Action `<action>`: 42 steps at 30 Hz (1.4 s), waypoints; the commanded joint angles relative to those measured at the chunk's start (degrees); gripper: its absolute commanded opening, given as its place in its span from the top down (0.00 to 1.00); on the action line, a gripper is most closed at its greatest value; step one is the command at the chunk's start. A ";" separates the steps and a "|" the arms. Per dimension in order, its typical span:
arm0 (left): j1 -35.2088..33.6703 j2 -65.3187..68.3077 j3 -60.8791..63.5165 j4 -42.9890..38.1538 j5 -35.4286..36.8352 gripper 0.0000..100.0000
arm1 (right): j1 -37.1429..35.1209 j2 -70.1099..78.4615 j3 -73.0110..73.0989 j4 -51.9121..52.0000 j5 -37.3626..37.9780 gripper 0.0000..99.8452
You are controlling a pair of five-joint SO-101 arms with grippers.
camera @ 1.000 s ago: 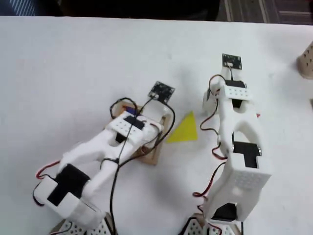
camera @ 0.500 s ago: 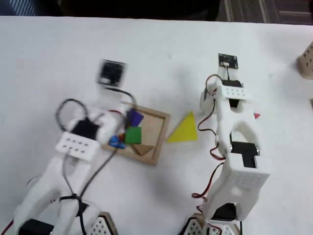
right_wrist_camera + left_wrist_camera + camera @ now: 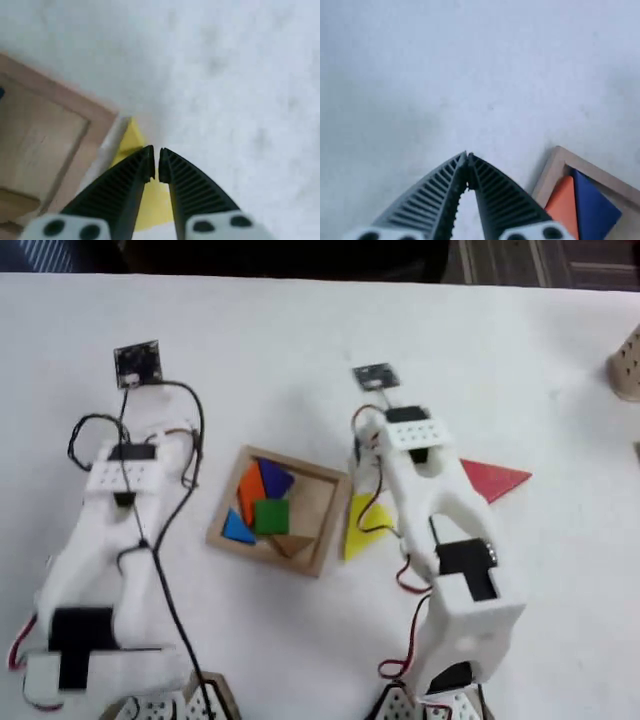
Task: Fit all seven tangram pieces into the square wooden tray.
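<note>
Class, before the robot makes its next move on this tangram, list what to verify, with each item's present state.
1. Left gripper clear of the tray: ok, beside it over the table.
2. Right gripper above the yellow triangle: ok.
3. Right gripper open to grasp: not ok, shut.
4. Room in tray: ok, part of its floor is bare.
5. All pieces in: not ok, yellow triangle and red triangle lie outside.

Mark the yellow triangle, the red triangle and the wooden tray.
yellow triangle (image 3: pixel 357 535), high view, its exposed middle.
red triangle (image 3: pixel 492 480), high view, its centre.
wooden tray (image 3: pixel 333 525), high view, rim beside the yellow triangle.
</note>
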 commanded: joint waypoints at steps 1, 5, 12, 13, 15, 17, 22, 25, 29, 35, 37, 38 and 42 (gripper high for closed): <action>-0.84 4.88 -7.21 -1.76 0.79 0.98 | -4.35 -5.76 2.29 -1.19 1.85 0.98; -1.71 7.52 -9.67 -1.76 0.79 0.98 | -7.60 -8.66 5.45 -2.51 2.29 0.98; -2.77 7.87 -10.29 -2.29 0.70 0.98 | -9.10 -18.15 10.37 -2.95 2.02 0.98; -3.21 7.87 -10.37 -2.29 0.70 0.98 | -9.80 -19.56 11.69 -4.09 1.85 0.98; -4.00 7.96 -10.99 -2.29 0.97 0.98 | -12.09 -20.53 14.33 -7.78 1.85 0.98; -5.23 8.04 -11.69 -2.29 1.05 0.98 | -14.99 -20.44 16.79 -12.62 1.76 0.98; -6.02 8.13 -11.69 -2.29 1.14 0.98 | -19.91 -16.92 18.73 -22.11 1.85 0.98; -5.93 8.13 -11.69 -2.29 1.14 0.98 | -20.35 -14.20 17.58 -26.51 2.02 0.98; -5.93 8.13 -11.60 -2.29 1.14 0.98 | -19.47 -11.21 13.54 -28.18 1.85 0.98; -5.76 8.22 -11.60 -2.90 0.70 0.98 | -22.46 -9.54 10.46 -23.52 1.85 0.98; -5.76 8.66 -11.43 -4.04 0.70 0.98 | -24.92 -10.59 10.20 -20.26 1.85 0.98; -5.76 9.45 -11.69 -4.13 0.70 0.98 | -25.89 -10.77 10.11 -19.47 1.85 0.98; -5.76 12.00 -13.80 -4.22 0.70 0.98 | -26.86 -9.63 10.02 -18.68 1.76 0.98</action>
